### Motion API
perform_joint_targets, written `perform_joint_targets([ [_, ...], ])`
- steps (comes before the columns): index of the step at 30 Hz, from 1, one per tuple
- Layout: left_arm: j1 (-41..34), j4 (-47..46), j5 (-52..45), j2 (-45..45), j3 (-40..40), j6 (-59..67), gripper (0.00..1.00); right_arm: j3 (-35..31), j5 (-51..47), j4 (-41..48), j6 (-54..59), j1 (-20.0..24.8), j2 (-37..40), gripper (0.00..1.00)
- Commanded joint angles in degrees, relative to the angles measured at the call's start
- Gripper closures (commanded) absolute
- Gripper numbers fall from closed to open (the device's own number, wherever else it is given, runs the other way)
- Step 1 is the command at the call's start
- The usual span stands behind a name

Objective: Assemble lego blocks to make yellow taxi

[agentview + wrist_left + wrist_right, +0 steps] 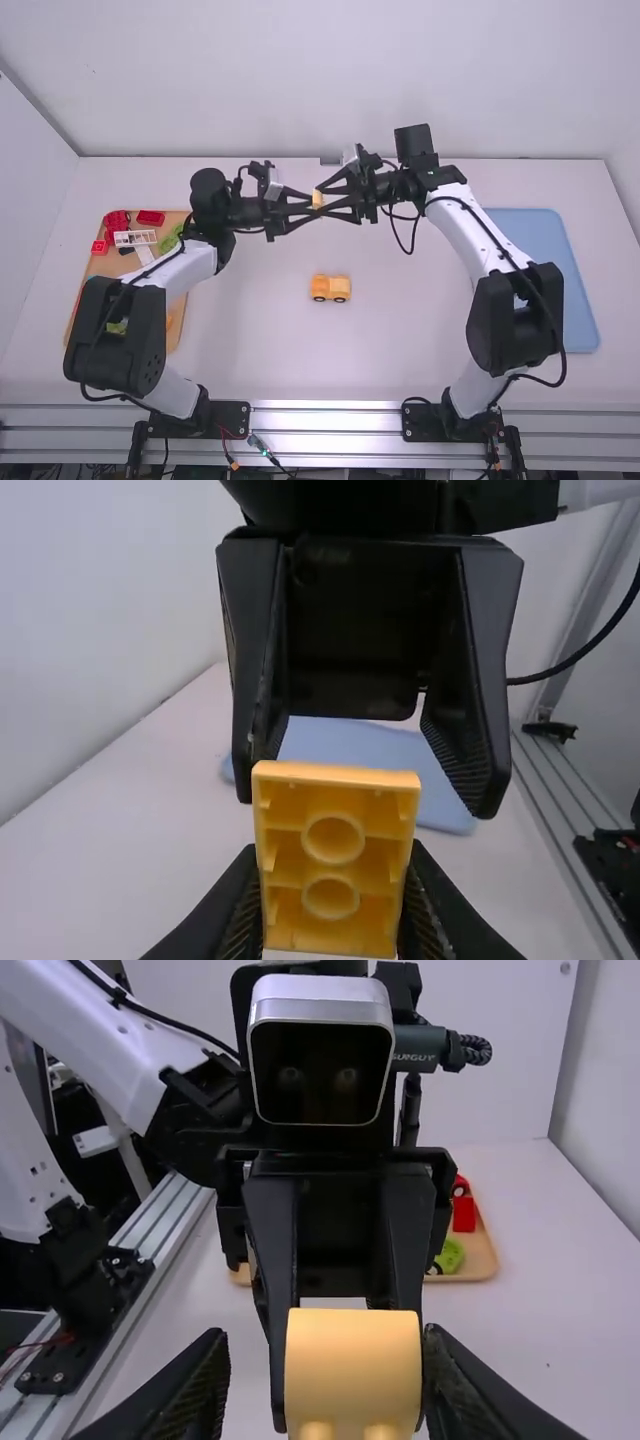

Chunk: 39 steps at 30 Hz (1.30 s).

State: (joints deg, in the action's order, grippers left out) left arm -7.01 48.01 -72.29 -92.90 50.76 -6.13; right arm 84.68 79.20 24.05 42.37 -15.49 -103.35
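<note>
1. Lying at the far left on the white table (400, 345) is one tan tray (176, 325), holding several loose pieces, among them one white, window-like frame (135, 238).
2. The left gripper (314, 204) points toward the middle, its jaws pinching one yellow-orange, block-shaped plastic piece (317, 199) from both sides, above the table.
3. Under that meeting point, nearer the arm bases and apart from both grippers, one small yellow-orange toy vehicle (330, 287) sits on the table, two wheels visible along its side.
4. The right gripper (321, 201) faces the left one; its jaws stand spread, with the same block between them, one finger clearly apart from it. Whether the other touches is hard to tell.
5. At the far right lies one flat, light-blue, rounded rectangular tray (562, 285).
</note>
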Motion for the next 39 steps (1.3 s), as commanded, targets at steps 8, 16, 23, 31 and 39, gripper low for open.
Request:
perform_joint_targets([
  [8, 0.2, 0.9, -0.2, -0.4, 1.9, -0.5, 0.94, 1.7, 0.5, -1.8, -2.1, -0.1, -0.5, 0.53],
  [16, 0.2, 0.7, -0.2, -0.4, 1.9, -0.5, 0.93, 1.7, -2.2, -3.3, -3.8, -2.0, -0.5, 0.66],
  [23, 0.3, 0.5, -0.3, -0.4, 1.8, -0.5, 0.93, 1.7, -2.5, -4.3, -4.9, -2.4, -0.5, 0.75],
  [31, 0.3, 0.2, -0.2, -0.4, 1.7, -0.5, 0.01, 1.7, -3.9, -4.3, -5.9, -2.1, -0.5, 0.83],
  [39, 1.9, -17.6, 6.2, -0.4, 1.7, 8.8, 0.01, 1.7, -40.8, 0.9, -20.8, -3.1, -0.5, 0.86],
])
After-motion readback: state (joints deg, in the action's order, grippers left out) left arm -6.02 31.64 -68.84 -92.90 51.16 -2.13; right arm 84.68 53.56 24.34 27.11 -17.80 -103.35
